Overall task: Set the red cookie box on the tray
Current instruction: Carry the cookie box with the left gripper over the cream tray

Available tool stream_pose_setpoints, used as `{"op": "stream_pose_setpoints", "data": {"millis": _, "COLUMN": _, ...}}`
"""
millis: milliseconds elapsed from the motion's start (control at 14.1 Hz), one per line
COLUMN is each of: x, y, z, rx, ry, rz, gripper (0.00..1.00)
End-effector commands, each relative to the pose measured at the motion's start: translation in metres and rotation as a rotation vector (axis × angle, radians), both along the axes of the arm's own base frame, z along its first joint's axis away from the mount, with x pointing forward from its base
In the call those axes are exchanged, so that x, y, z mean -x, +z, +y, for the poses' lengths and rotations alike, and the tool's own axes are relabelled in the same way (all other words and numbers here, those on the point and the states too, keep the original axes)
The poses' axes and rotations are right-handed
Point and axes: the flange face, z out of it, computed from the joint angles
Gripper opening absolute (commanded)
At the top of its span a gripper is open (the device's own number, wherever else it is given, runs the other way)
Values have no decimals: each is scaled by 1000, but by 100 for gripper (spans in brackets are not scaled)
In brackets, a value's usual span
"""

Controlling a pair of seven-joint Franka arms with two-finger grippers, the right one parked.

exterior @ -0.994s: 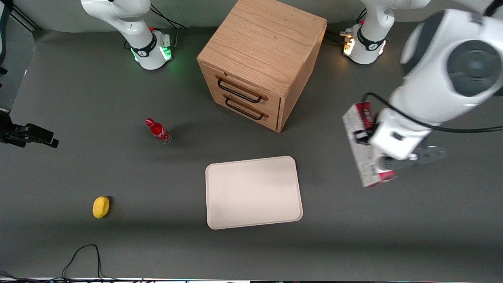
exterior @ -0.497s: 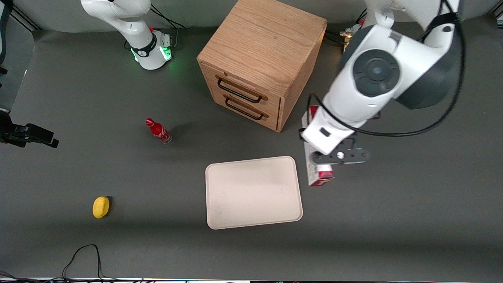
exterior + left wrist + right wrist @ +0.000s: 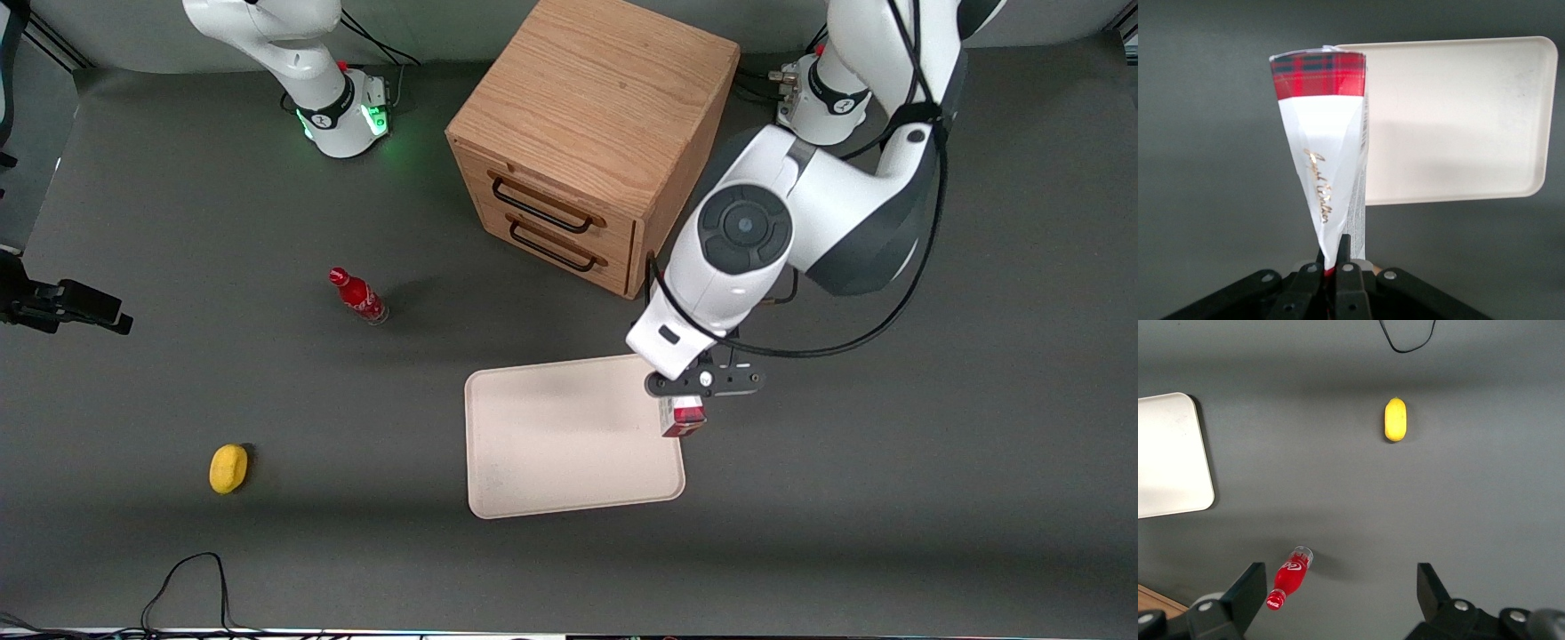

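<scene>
1. Over the tray's [image 3: 569, 436] edge toward the working arm's end of the table, the claw [image 3: 683, 402] hangs clamped on the red cookie box [image 3: 683, 418], carrying it clear of the surface.
2. The wrist view shows the fingers [image 3: 1338, 257] pinched tight across the carton's thin sides, so the box [image 3: 1321, 153] lies roughly level under the claw with its red tartan end out to one side. Gripping across the narrow thickness is likely the only hold these short fingers could get on so flat a carton.
3. That same view puts the box's tartan end just at the tray's [image 3: 1458, 120] rim, partly over the dark table [image 3: 1205, 133]; by my reading it needs to travel further over the tray's middle before release, and an early drop could leave it lying across the rim.
4. The box is thin printed cardboard: a white-grey face with gold script, a glossy plaid band at the end.
5. The tray is matte cream, flat, with rounded corners and a low raised rim, and nothing lies on it.
6. A grained wooden drawer cabinet [image 3: 591, 142] with two dark bar handles stands farther from the front camera than the tray. A small red bottle [image 3: 357, 296] and a rounded yellow object [image 3: 228, 468] lie toward the parked arm's end, well apart from the work.
</scene>
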Motion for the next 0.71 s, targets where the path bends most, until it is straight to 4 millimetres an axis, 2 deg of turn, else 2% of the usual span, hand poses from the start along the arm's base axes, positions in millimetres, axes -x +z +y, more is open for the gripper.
{"op": "stream_pose_setpoints", "data": {"millis": 0, "x": -18, "y": -64, "z": -9, "rx": -8, "ry": 19, "rz": 4, "gripper": 0}}
{"op": "stream_pose_setpoints", "data": {"millis": 213, "x": -22, "y": -129, "z": -12, "rx": -50, "ry": -1, "rz": -8, "gripper": 0}}
{"op": "stream_pose_setpoints", "data": {"millis": 355, "x": -28, "y": -163, "z": -11, "rx": -51, "ry": -4, "rz": -34, "gripper": 0}}
{"op": "stream_pose_setpoints", "data": {"millis": 426, "x": -30, "y": -177, "z": -11, "rx": -51, "ry": 2, "rz": -38, "gripper": 0}}
{"op": "stream_pose_setpoints", "data": {"millis": 639, "x": -33, "y": -195, "z": -10, "rx": -56, "ry": 24, "rz": -46, "gripper": 0}}
